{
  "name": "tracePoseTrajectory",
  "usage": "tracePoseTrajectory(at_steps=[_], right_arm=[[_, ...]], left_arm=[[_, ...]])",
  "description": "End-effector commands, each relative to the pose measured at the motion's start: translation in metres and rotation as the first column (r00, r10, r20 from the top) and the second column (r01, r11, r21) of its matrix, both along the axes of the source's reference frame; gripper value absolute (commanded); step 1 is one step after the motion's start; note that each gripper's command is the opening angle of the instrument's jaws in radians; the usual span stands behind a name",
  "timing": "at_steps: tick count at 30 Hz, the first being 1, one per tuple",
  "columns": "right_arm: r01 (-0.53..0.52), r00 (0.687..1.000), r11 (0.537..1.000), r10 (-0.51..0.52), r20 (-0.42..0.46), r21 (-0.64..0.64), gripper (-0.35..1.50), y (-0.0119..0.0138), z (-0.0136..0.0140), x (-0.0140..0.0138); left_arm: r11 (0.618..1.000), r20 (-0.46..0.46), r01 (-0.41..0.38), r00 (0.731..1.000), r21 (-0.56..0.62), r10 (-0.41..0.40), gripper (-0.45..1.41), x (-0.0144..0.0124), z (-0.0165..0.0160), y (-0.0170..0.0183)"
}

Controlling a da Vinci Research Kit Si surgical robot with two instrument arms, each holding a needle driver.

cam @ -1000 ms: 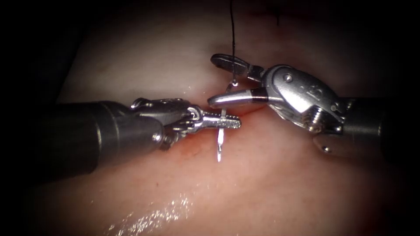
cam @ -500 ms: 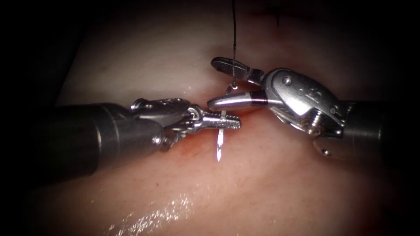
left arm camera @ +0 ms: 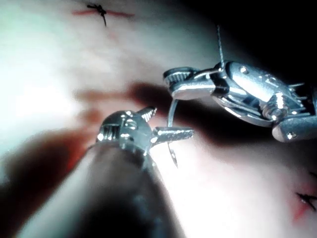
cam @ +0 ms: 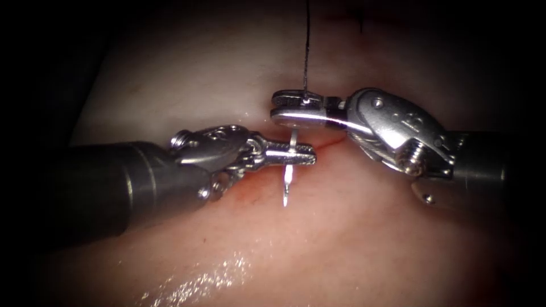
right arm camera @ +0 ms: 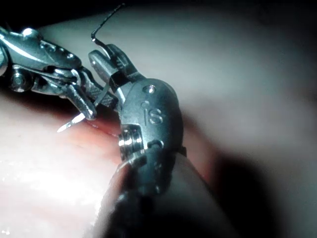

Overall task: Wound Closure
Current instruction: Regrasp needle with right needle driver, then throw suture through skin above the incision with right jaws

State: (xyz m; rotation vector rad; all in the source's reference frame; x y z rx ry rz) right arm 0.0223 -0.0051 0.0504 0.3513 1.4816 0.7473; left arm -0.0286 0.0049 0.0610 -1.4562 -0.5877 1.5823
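Observation:
The curved needle (cam: 287,185) stands clear of the tissue (cam: 341,239), its tip pointing down over the near side of the cut (cam: 330,142). My right tool (cam: 281,108) is shut on the needle's rear end, where the black thread (cam: 306,51) leaves upward. My left tool (cam: 296,152) lies across the needle's middle. In the left wrist view the left tool (left arm camera: 166,121) has its jaws spread, with the needle (left arm camera: 172,111) resting against one jaw. In the right wrist view the right tool (right arm camera: 101,59) clamps the needle (right arm camera: 69,123) beside the left tool (right arm camera: 86,106).
A finished stitch (cam: 361,23) with red fluid sits at the far end of the tissue, also seen as a knot (left arm camera: 99,10). Another stitch (left arm camera: 304,201) lies near the right shaft. A wet shiny patch (cam: 199,281) marks the near tissue.
The right tool's jaws, open around the needle's rear end, have shut on it. The left tool's jaws, shut on the needle's middle, have opened. The needle has barely moved.

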Motion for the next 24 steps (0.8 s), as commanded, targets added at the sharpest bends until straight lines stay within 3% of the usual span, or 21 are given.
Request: tracePoseTrajectory(at_steps=[1,2,3,4,5,10,15,19,24], right_arm=[[0.002,1.000,1.000,-0.002,0.002,-0.002,-0.35,0.0002,0.0006,0.0008],[0.004,1.000,1.000,-0.004,-0.001,-0.002,-0.35,0.0003,0.0006,0.0008],[0.005,1.000,1.000,-0.005,-0.004,0.003,-0.35,0.0003,0.0008,0.0008],[0.005,1.000,1.000,-0.005,-0.004,0.003,-0.35,0.0003,0.0008,0.0008],[0.007,1.000,1.000,-0.007,-0.006,0.003,-0.35,0.0004,0.0008,0.0008],[0.022,1.000,0.999,-0.023,-0.018,-0.023,-0.35,0.0007,0.0012,0.0008],[0.056,0.996,0.996,-0.061,-0.072,-0.066,-0.35,0.0011,0.0017,0.0018],[0.094,0.989,0.987,-0.108,-0.102,-0.131,-0.35,0.0014,0.0024,0.0028],[0.124,0.981,0.973,-0.149,-0.121,-0.195,-0.35,0.0016,0.0040,0.0044]], left_arm=[[0.999,-0.042,0.045,0.998,-0.031,-0.047,0.69,-0.0006,0.0006,0.0004],[0.995,-0.069,0.091,0.993,-0.033,-0.093,0.81,-0.0006,0.0007,0.0004],[0.995,-0.041,0.092,0.995,-0.041,-0.093,0.98,-0.0004,0.0008,0.0002],[0.995,-0.041,0.092,0.995,-0.041,-0.093,0.98,-0.0004,0.0008,0.0002],[0.996,-0.025,0.080,0.996,-0.044,-0.081,1.14,-0.0003,0.0008,0.0001],[0.995,-0.053,0.077,0.995,-0.064,-0.080,1.31,0.0010,0.0007,-0.0007],[0.993,-0.103,0.078,0.991,-0.094,-0.087,1.23,0.0042,0.0003,-0.0033],[0.995,-0.147,0.028,0.988,-0.097,-0.042,1.18,0.0070,0.0002,-0.0055],[0.983,-0.237,-0.091,0.970,-0.156,0.052,0.84,0.0094,0.0001,-0.0078]])
